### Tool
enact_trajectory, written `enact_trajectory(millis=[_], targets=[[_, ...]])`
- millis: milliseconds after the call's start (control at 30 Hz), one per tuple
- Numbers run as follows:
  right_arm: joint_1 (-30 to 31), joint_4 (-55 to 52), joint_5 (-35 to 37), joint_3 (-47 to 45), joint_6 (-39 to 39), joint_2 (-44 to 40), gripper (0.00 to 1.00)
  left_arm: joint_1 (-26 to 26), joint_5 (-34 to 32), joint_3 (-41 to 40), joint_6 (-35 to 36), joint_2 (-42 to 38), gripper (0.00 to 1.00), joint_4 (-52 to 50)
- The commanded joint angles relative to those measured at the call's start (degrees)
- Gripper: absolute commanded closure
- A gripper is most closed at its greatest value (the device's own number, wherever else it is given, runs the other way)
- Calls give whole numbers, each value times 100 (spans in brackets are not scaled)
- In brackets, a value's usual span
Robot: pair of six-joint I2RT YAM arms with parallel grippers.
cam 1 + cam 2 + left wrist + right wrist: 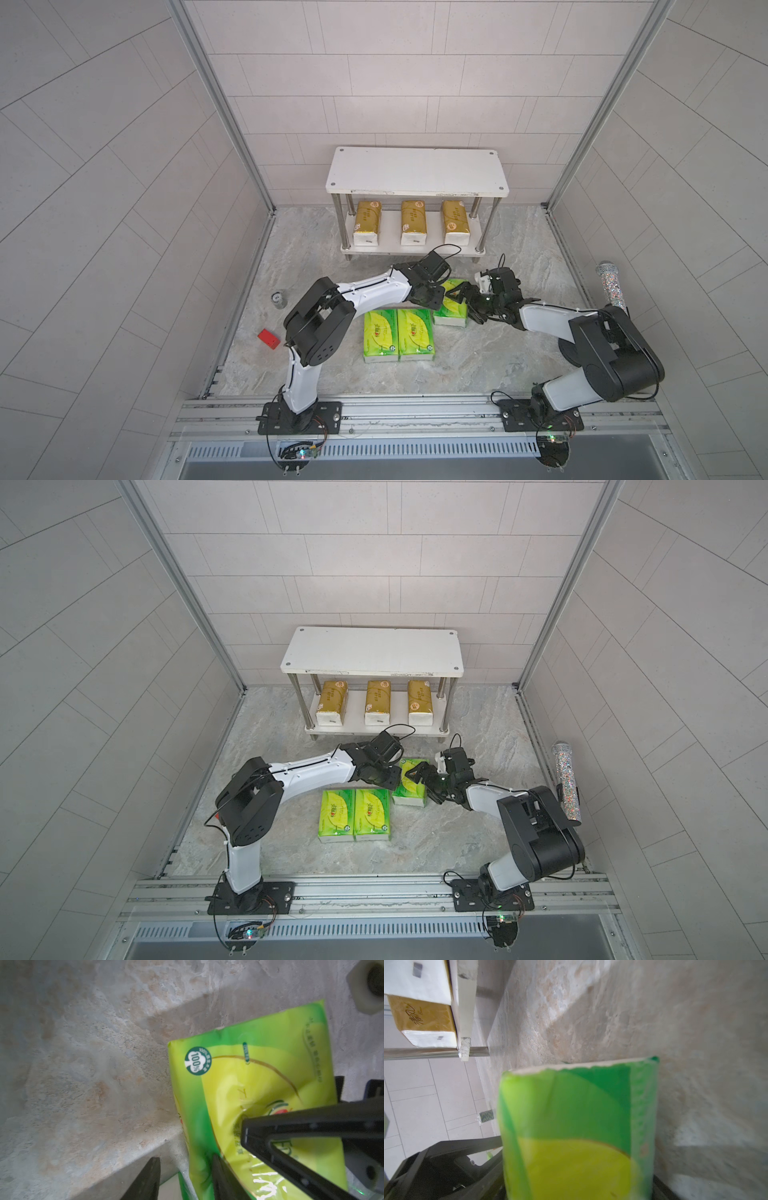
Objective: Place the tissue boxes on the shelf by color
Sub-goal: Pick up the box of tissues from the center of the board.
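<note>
**Gold tier filled, green packs yet to be shelved**

The three gold-brown packs [413, 220] stood in a row on the lower board of the shelf [415, 170], white ends facing out. The top board was bare. By my reckoning that left half the job, since all three green ones were down on the table [498, 357]. Two green packs [380, 334] lay side by side, touching. The third green pack [451, 309] sat just beyond them, nearer the shelf, with both arms at it.

The left gripper [186, 1162] had its jaws drawn close at that pack's long edge; whether it pinched the wrapper I could not tell. The right gripper [456, 294] straddled the pack with jaws wide, one finger [301, 1124] denting the top face, though a firm clamp was not certain.

Readable print was scant. The third green pack bore a white tree-shaped badge [197, 1060] reading "100%", ringed by characters too fine to read. A gold wrapper [423, 1016] carried dark brush characters, seemingly 清风; the rest was blurred
</note>
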Motion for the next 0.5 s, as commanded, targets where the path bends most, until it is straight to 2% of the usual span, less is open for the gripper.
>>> enact_trajectory(millis=[0,267,467], targets=[[44,265,-56,-114,212,63,16,60,-239,-187,77,414,53,-375],[44,269,-48,-86,285,-258,28,59,-224,-108,156,257,51,-434],[44,54,-28,-16,226,-418,31,63,-278,-30,183,60,47,-526]])
